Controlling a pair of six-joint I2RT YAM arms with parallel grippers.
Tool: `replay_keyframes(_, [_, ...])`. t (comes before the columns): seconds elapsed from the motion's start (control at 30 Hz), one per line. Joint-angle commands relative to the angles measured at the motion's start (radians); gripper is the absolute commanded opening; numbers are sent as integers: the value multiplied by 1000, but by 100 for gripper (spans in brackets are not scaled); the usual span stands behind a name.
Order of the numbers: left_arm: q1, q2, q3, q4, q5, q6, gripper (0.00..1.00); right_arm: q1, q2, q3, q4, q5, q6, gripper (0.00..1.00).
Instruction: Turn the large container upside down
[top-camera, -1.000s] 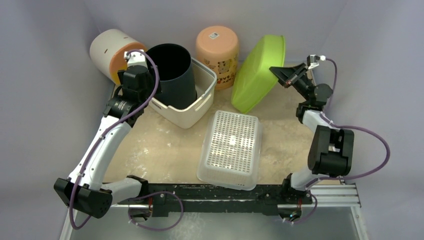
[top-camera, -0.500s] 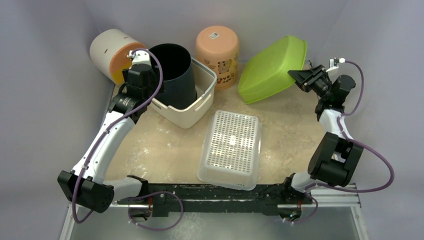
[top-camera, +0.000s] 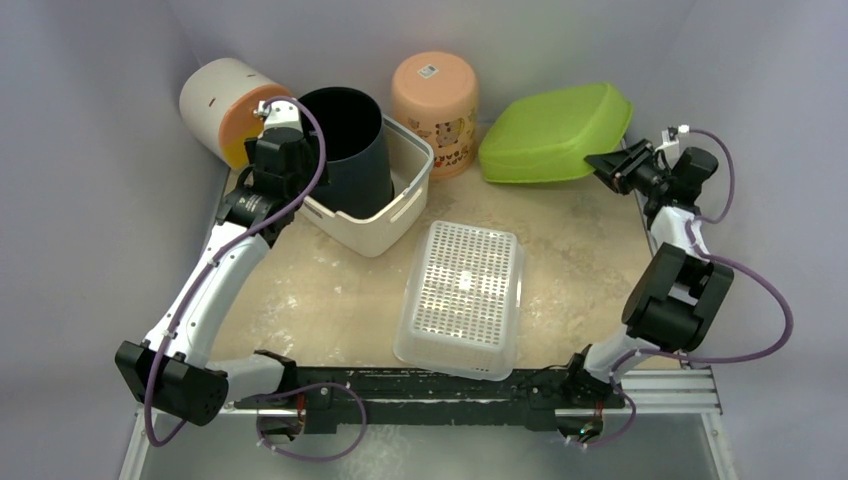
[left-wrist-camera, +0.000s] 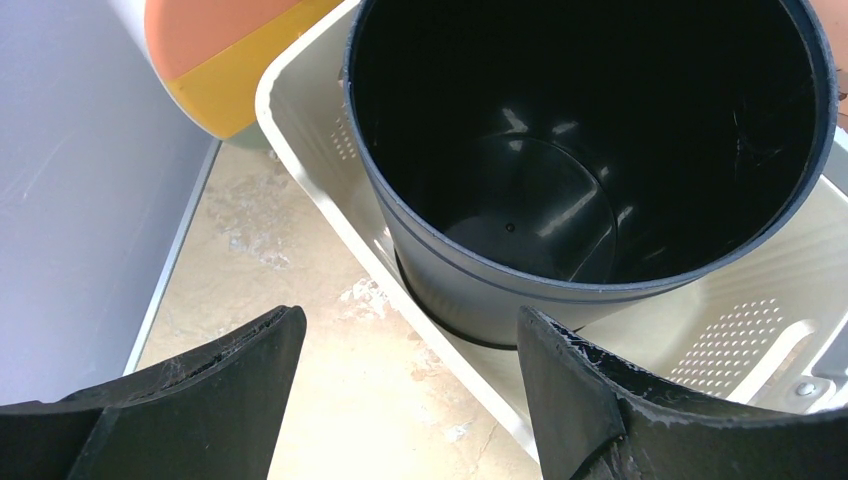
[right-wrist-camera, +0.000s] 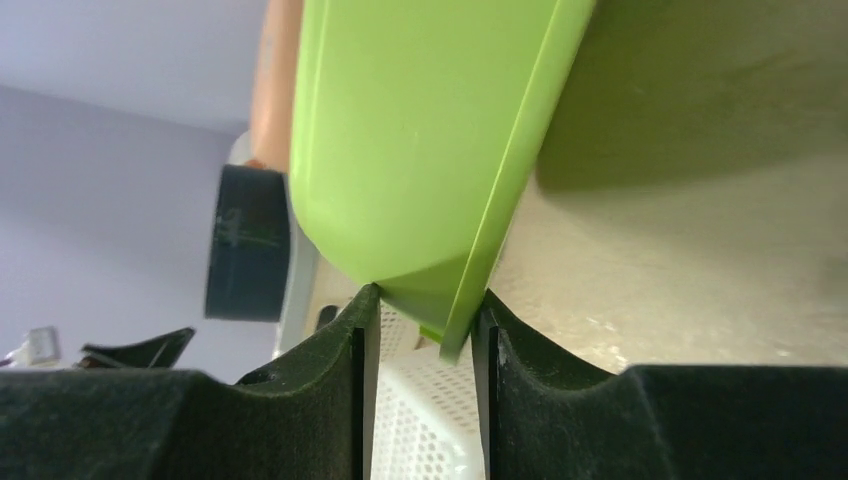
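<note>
The large container, a lime-green tub (top-camera: 555, 120), is tilted at the back right, its right side held up off the table. Its rim corner (right-wrist-camera: 470, 280) sits between the fingers of my right gripper (top-camera: 608, 165), well above the table's right edge. In the right wrist view the right gripper (right-wrist-camera: 425, 330) has its jaws parted, with the fingertips loosely against the tub's wall and lip. My left gripper (left-wrist-camera: 410, 380) is open and holds nothing. It hovers over the table beside a black bucket (left-wrist-camera: 590, 150) at the back left.
The black bucket (top-camera: 345, 150) stands in a cream bin (top-camera: 400, 205). A white and orange cylinder (top-camera: 215, 100) leans in the back left corner. A peach bucket (top-camera: 435, 95) stands inverted at the back. An upturned white perforated basket (top-camera: 462, 295) lies near the middle front.
The green tub has swung from standing on edge partway over towards bottom up. My right gripper moved right and down with its rim, and its jaws have widened. The left arm barely moved.
</note>
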Motion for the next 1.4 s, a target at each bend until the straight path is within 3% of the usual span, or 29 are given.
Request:
replay_keyframes(0.0, [-5, -3, 26, 38, -4, -2, 78, -35, 56, -26, -85, 113, -189, 31])
replay_keyframes(0.43, [-5, -6, 29, 26, 1, -5, 78, -71, 186, -7, -97, 151, -247, 30])
replay_keyframes(0.9, [-5, -38, 14, 11, -10, -9, 78, -83, 209, 29, -308, 275, -329, 44])
replay_keyframes(1.13, [-5, -42, 12, 15, -6, -11, 78, -83, 148, 106, -450, 389, -407, 47])
replay_keyframes(1.37, [-5, -23, 13, 36, 24, -30, 78, -33, -33, 176, -569, 444, -458, 47])
